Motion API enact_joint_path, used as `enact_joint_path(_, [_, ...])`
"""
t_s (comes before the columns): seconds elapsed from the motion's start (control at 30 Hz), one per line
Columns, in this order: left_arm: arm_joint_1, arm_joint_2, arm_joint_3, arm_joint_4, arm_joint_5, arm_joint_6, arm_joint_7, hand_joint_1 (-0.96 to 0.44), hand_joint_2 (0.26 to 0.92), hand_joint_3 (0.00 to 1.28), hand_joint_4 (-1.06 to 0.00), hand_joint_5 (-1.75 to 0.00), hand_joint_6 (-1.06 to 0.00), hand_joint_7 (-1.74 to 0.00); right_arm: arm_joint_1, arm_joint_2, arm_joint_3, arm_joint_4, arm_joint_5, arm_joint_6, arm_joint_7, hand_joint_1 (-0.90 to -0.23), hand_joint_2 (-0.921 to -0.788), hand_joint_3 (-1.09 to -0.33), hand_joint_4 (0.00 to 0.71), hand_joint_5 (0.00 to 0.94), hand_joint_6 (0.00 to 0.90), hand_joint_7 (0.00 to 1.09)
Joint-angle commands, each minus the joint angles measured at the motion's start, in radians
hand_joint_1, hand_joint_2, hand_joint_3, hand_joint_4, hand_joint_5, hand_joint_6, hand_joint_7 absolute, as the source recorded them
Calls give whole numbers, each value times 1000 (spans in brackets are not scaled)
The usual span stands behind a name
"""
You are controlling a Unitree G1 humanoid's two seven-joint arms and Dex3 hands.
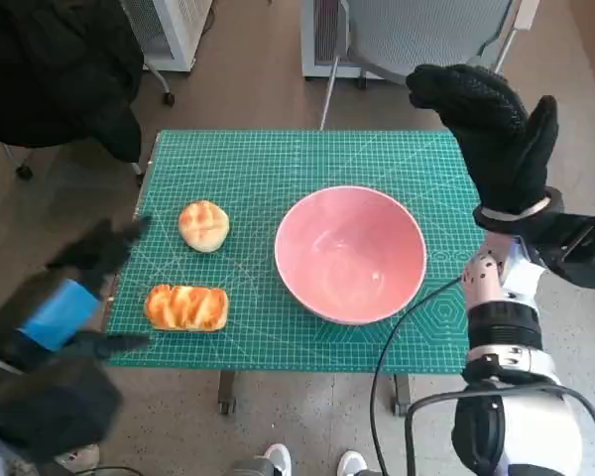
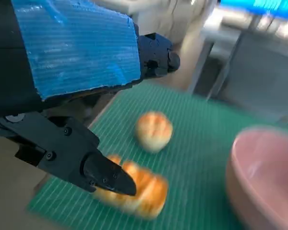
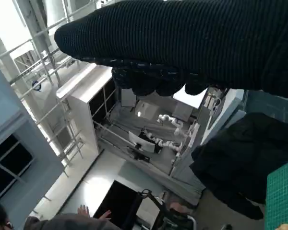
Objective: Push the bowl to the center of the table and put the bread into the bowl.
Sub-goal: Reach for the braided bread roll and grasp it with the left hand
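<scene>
Bowl: pink, sits on the green mat a little right of the middle; looks near enough centred, though that is my reading only.
Loaf: the long bread, at the mat's near left corner; its long axis runs across the table, left to right.
Bun: round, just behind the loaf, apart from it; also left of the bowl.
Left hand: hovers at the mat's left edge, blurred in the head view; fingers apart and holding nothing (the wrist view shows one black fingertip right over the loaf's end, touching or not I cannot tell).
Right hand: raised high beyond the mat's far right corner, glove spread flat, nothing in it; well apart from both breads, with the bowl in between.
Key relation: the loaf lies just to the right of the left hand, and the bowl further right again; so the left hand is much the nearer, and a grip across the loaf's short width would seem to suit.
</scene>
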Motion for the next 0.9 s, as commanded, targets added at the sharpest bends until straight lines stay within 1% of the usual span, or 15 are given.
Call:
enact_joint_path(0.03, [-45,28,-78,-11,52,68,-14,78,691,4,-77,-9,-284,-37,23,0,9,17,-10,7,-10,-667,-921,-773,169,2,253,3])
enact_joint_path(0.27, [-89,44,-159,21,69,114,-45,71,696,5,-112,-10,-315,-21,21,-1,12,17,-3,11,-2,-661,-921,-770,174,4,255,4])
enact_joint_path(0.47, [-107,64,-197,30,76,132,-62,71,697,5,-138,-14,-322,-15,24,-4,13,16,-2,10,4,-657,-921,-770,176,4,256,4])
enact_joint_path(0.67, [-116,69,-229,44,88,141,-58,63,698,4,-166,-16,-345,-18,24,-6,12,20,1,13,6,-657,-921,-771,176,3,257,4])
enact_joint_path(0.9, [-129,51,-273,80,118,144,-43,49,701,5,-196,-17,-367,-19,24,-9,11,24,2,18,11,-657,-921,-770,176,3,257,4])
